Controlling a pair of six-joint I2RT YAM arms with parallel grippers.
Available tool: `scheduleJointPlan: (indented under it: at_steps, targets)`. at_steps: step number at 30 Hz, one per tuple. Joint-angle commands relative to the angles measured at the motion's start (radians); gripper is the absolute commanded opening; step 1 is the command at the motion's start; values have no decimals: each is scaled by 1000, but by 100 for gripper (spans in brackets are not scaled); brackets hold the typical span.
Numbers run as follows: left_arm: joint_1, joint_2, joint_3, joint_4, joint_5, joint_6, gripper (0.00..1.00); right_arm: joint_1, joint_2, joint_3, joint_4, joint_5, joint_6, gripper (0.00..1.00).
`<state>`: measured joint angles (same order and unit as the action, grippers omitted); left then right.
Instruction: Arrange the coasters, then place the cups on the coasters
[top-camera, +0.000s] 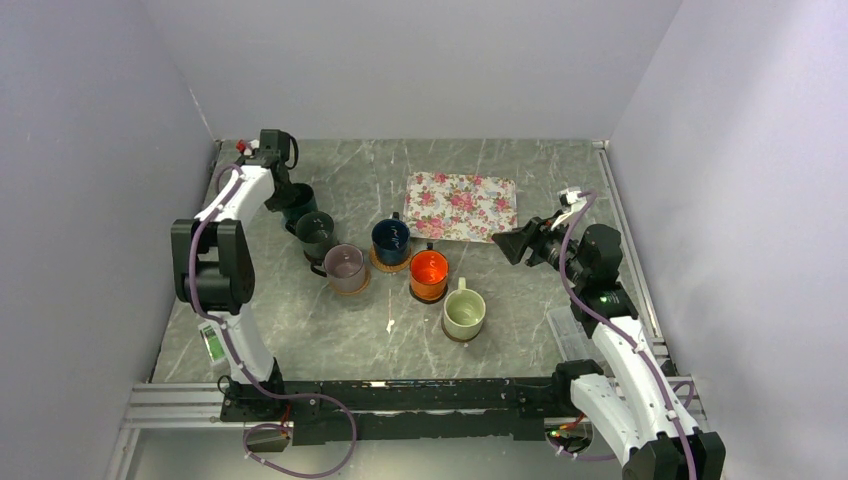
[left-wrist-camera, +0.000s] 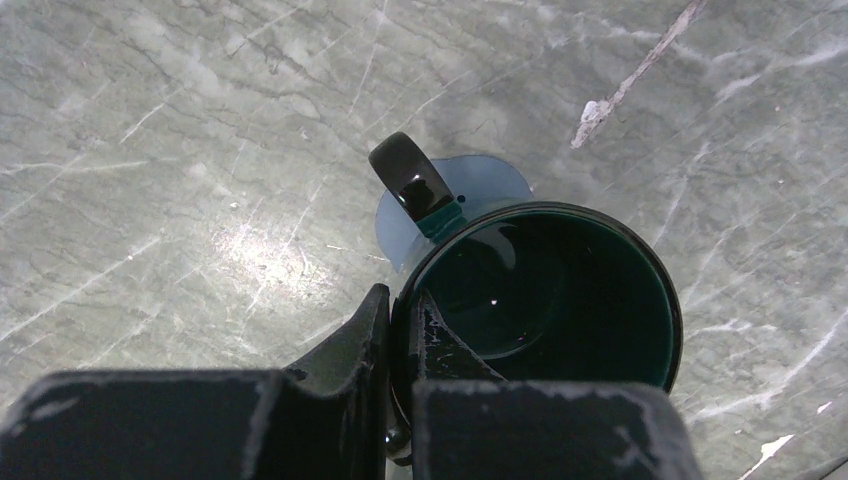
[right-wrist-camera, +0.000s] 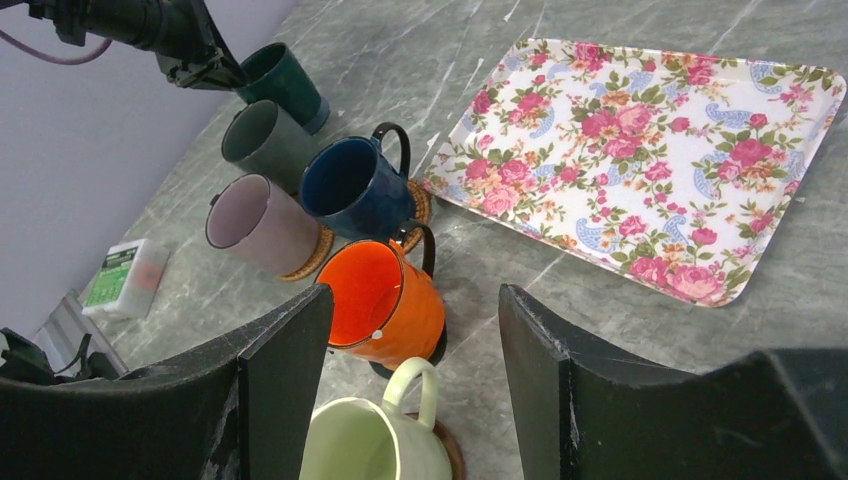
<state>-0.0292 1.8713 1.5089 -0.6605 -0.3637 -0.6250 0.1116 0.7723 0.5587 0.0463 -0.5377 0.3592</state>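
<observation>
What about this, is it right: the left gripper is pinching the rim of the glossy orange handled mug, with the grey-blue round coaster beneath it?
Not quite. The left gripper holds the glossy dark green handled mug, not orange, as the left wrist view shows. The rest holds: its rim is pinched, with the grey-blue round coaster beneath.

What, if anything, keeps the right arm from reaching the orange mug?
Probably nothing. The right gripper is open and empty, facing the orange mug with nothing between them; the cream mug sits just beside that path.
</observation>
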Motion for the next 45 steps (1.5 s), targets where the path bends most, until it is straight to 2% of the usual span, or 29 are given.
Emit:
scheduleJointPlan:
  at_steps: [1,31,41,45]
  targets:
    - [5,-9,34,21,-11,-18,3,-3,-7,-8,39,-14,11,66]
    - [21,17,-3,66,-13,-11,3,-4,-28,-11,24,-4,11,66]
    - [20,14,-26,105,-14,16,3,-4,-33,-8,16,-1,4,70]
    - [20,21,-25,101,-15,12,11,-4,-34,-11,18,7,10,71]
